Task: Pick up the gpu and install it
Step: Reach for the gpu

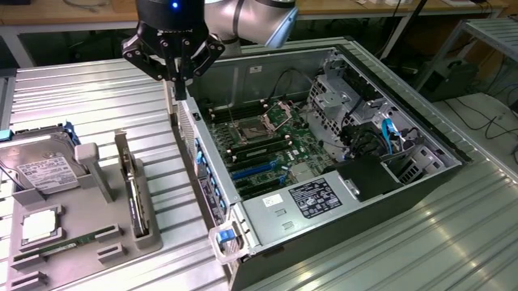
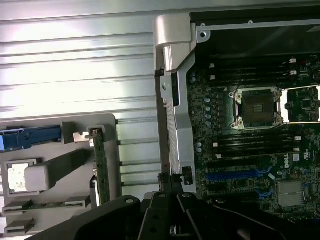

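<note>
Ribbed metal table (image 1: 453, 242) fills the near foreground and carries everything else. On it, from the centre out to 3 o'clock in the exterior view, 1 open black computer case (image 1: 364, 221) lies on its side with its inside facing up. A grey robot arm (image 1: 251, 18) comes in at 12 o'clock.

At 8 o'clock from the case, just beside its rear wall, a grey holder (image 1: 150, 239) rests on the table. Inside the case a green motherboard (image 1: 304, 145) covers the floor, with an open processor socket (image 1: 249, 130) toward its 11 o'clock end. A power supply (image 1: 312, 200) with a printed label sits at the board's 5 o'clock.

The black gripper (image 1: 179, 91) hangs at 11 o'clock in the exterior view, pointing down over the far end of the case's rear wall. Its 2 fingers are pressed fully together with nothing between them. Whether the tips touch the wall cannot be told.

A silver hard drive (image 1: 45, 170) with a white label leans at the holder's 10 o'clock. The gpu (image 1: 136, 197) stands on its long edge in a slot along the holder's 3 o'clock side, silver bracket at the far end. It is outside the case, well apart from the gripper and not yet picked up. A narrow green memory stick (image 1: 69, 245) lies at the holder's 6 o'clock, and 1 square processor chip (image 1: 39, 225) lies at its 8 o'clock.
</note>
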### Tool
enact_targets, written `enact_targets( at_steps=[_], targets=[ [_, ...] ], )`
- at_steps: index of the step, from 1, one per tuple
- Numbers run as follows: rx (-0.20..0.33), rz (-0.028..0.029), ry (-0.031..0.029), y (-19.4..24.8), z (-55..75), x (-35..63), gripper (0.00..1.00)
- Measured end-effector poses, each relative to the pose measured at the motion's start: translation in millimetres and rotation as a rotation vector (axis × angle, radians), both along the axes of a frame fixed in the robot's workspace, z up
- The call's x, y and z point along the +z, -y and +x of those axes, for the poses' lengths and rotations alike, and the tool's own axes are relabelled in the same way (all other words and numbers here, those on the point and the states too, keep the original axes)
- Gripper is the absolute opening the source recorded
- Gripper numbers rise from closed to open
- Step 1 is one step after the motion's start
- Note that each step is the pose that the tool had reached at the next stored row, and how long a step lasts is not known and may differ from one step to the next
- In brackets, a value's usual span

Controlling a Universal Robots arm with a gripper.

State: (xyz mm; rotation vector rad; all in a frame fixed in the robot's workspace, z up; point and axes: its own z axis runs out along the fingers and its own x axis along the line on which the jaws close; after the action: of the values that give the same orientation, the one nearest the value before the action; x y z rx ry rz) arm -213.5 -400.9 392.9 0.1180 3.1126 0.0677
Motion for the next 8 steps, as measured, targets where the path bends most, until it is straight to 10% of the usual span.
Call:
enact_targets(
  at_steps=[8],
  targets=[
    [0.000, 0.0000, -0.0002, 0.5, -9.4, -0.1, 0.11]
  ],
)
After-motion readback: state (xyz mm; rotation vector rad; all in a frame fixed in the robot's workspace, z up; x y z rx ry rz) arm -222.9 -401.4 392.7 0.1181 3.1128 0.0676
